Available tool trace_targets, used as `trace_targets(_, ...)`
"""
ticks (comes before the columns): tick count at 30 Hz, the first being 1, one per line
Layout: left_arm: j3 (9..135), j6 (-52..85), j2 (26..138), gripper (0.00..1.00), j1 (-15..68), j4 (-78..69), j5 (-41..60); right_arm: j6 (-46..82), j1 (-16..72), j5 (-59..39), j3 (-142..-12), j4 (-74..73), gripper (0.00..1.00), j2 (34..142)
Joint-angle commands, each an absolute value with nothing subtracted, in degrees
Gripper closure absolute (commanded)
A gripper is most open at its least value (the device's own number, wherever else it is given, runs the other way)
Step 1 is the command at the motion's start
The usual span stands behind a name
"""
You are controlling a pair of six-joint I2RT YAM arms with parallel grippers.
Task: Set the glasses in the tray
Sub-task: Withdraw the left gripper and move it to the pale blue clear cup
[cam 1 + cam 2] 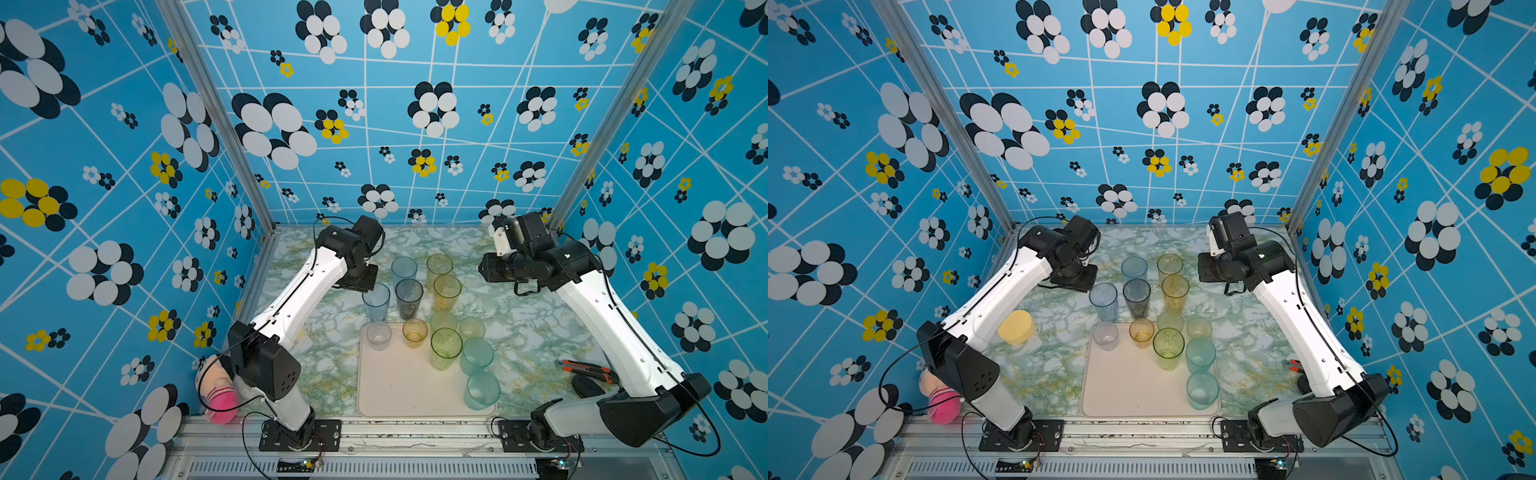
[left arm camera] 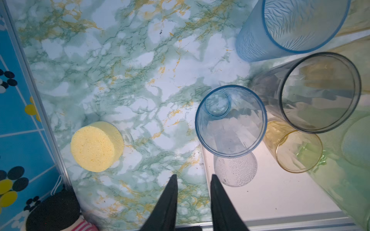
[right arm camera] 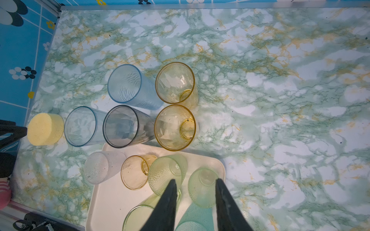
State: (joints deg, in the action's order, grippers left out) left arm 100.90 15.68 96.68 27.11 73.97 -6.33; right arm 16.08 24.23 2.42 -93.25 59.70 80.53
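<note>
The cream tray (image 1: 395, 395) lies at the front middle and holds several glasses: a clear short one (image 1: 378, 336), an amber short one (image 1: 414, 332), a tall green one (image 1: 446, 348) and two teal ones (image 1: 476, 356). Behind it on the table stand a blue glass (image 1: 376, 301), a grey one (image 1: 409, 297), a ribbed blue one (image 1: 404, 270) and two tall amber ones (image 1: 447, 292). My left gripper (image 2: 193, 177) is open and empty, high beside the blue glass (image 2: 231, 122). Above the bare table, behind and to the right of two pale green short glasses (image 3: 202, 186) in the tray, hangs my right gripper (image 3: 196, 181), open and empty.
A round yellow sponge disc (image 1: 1016, 327) sits left of the glasses near the left arm. A doll with a pink striped body (image 1: 218, 395) lies at the front left corner. An orange and black utility knife (image 1: 586, 368) lies under the right arm.
</note>
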Motion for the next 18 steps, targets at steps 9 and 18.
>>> trace_targets(9, 98.62, 11.17, 101.72, 0.71, 24.29, 70.14, -0.67, 17.49, 23.81, 3.54, -94.75, 59.68, 0.65, 81.25)
trace_targets(18, 98.08, 9.64, 105.40, 0.72, 23.94, 69.47, -1.82, 17.93, 23.82, 3.80, -95.27, 59.85, 0.65, 81.91)
